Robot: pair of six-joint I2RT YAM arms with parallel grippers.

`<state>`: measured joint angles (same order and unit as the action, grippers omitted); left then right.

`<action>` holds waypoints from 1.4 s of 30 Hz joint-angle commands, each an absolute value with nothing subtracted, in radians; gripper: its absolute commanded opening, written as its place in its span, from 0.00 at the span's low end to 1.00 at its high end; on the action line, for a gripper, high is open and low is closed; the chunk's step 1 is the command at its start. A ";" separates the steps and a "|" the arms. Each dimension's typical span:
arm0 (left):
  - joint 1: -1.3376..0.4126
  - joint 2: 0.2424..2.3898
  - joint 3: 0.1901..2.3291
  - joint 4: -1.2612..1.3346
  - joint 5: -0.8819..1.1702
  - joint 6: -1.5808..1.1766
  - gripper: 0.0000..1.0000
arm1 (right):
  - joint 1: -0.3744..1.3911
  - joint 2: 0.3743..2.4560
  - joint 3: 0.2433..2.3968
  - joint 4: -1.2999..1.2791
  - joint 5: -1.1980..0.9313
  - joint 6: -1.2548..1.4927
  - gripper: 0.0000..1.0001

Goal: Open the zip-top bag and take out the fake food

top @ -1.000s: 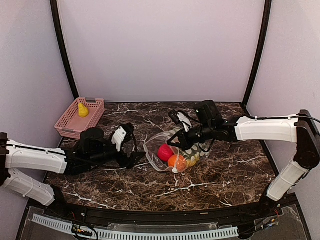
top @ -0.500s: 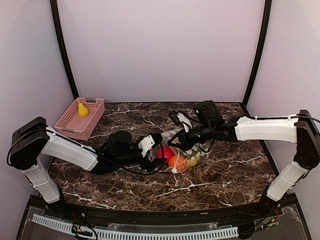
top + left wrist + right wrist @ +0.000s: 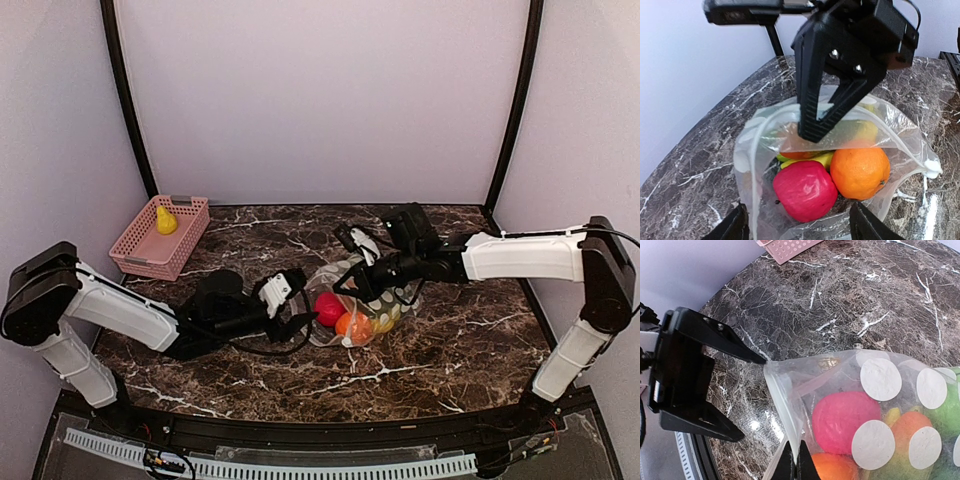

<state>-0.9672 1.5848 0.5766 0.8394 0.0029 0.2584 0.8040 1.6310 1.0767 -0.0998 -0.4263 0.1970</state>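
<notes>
Clear zip-top bag (image 3: 372,292), dotted green on one face, lying mid-table, mouth gaping toward the left arm; inside, fake food (image 3: 340,315): magenta ball (image 3: 804,190), orange (image 3: 860,172), yellow pieces (image 3: 826,158) behind. Right gripper (image 3: 812,131) pinched tight on the upper lip, holding it raised. Left gripper (image 3: 752,397) just outside the mouth, fingers spread wide, holding nothing. Probable hazards: slick lip slipping from the pinch and collapsing the opening; glossy round fruit squirting from closing fingers. Dark white-veined marble tabletop (image 3: 470,340), pink slotted basket (image 3: 135,250) with a yellow fruit (image 3: 165,220) far left, pale lilac walls (image 3: 320,100), black corner posts (image 3: 128,100).
</notes>
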 commanded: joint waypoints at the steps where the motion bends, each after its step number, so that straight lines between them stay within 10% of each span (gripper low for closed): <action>1: -0.977 1.449 0.534 0.803 -0.048 0.276 0.66 | 0.798 1.646 1.106 -0.077 -0.426 0.199 0.00; 23: -1.001 1.780 0.739 0.856 -0.098 0.238 0.49 | 0.798 1.644 1.122 -0.088 -0.440 0.198 0.00; 42: -0.952 1.976 0.848 0.824 -0.061 0.210 0.83 | 0.796 1.676 1.109 -0.078 -0.452 0.198 0.00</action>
<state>-0.9573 1.9480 0.8204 0.8379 -0.0849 0.2222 0.8040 1.6554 1.1126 -0.1055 -0.4305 0.2001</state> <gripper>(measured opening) 0.816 0.006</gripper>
